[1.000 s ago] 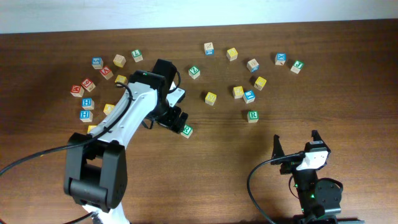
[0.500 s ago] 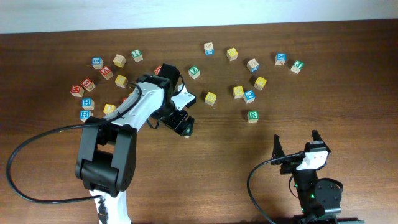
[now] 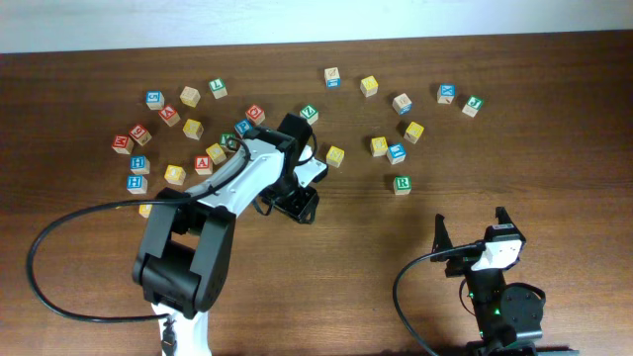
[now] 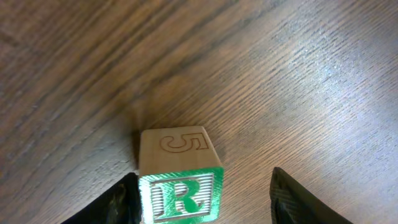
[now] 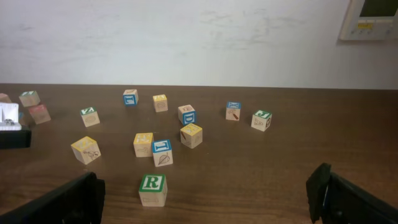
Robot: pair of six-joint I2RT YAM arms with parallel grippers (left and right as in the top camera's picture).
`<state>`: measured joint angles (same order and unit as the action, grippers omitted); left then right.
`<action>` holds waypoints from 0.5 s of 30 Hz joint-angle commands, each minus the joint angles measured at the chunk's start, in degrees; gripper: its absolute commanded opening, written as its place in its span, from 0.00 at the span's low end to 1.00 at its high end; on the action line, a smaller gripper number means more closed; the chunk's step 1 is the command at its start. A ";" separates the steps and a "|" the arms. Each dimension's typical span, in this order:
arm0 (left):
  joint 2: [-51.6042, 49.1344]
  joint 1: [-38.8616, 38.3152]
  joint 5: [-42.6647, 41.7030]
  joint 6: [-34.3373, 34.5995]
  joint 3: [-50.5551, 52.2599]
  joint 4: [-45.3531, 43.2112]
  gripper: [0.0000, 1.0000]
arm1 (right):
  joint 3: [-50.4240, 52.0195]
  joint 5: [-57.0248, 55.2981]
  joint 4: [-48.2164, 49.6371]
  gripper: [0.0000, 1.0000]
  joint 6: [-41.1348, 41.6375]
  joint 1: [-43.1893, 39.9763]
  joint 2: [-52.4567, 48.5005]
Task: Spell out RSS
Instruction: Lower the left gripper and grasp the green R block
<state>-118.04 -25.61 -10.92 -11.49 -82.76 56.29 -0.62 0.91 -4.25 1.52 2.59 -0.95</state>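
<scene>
A wooden cube with a green-bordered face and green letter R (image 4: 180, 194) sits on the table between my left gripper's fingers (image 4: 208, 202). It touches the left finger, with a wide gap to the right finger, so the gripper is open. In the overhead view the left gripper (image 3: 302, 205) hides this cube. A second green R cube (image 3: 402, 184) stands alone mid-right and also shows in the right wrist view (image 5: 152, 189). Yellow-faced cubes lie nearby (image 3: 335, 156), (image 3: 379, 146), (image 3: 413, 132); their letters are too small to read. My right gripper (image 3: 473, 233) is open and empty near the front edge.
Several red, blue, green and yellow cubes are scattered at the back left (image 3: 158, 138) and back right (image 3: 447, 94). A blue cube (image 3: 397, 153) sits beside a yellow one. The left arm's cable loops over the front left.
My left gripper has moved right across the table, and the R cube seen at its tip is now hidden under it. Cubes behind the arm are uncovered. The right arm has not moved.
</scene>
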 commanded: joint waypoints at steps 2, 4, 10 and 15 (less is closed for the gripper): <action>-1.11 -0.09 4.74 3.50 2.23 -1.42 0.54 | 0.31 -0.50 -0.28 0.98 0.44 -0.42 0.22; -1.11 -0.13 4.74 3.52 2.80 -1.81 0.53 | 0.31 -0.50 -0.28 0.98 0.44 -0.42 0.22; -1.11 -0.13 4.61 3.58 2.80 -4.83 0.45 | 0.31 -0.50 -0.28 0.98 0.42 -0.42 0.22; -1.11 -0.13 4.31 5.05 2.80 -5.14 0.33 | 0.31 -0.50 -0.28 0.98 0.44 -0.42 0.22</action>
<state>-118.04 -25.65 -6.59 -7.40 -80.84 51.29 -0.62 0.91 -4.25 1.54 2.59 -0.95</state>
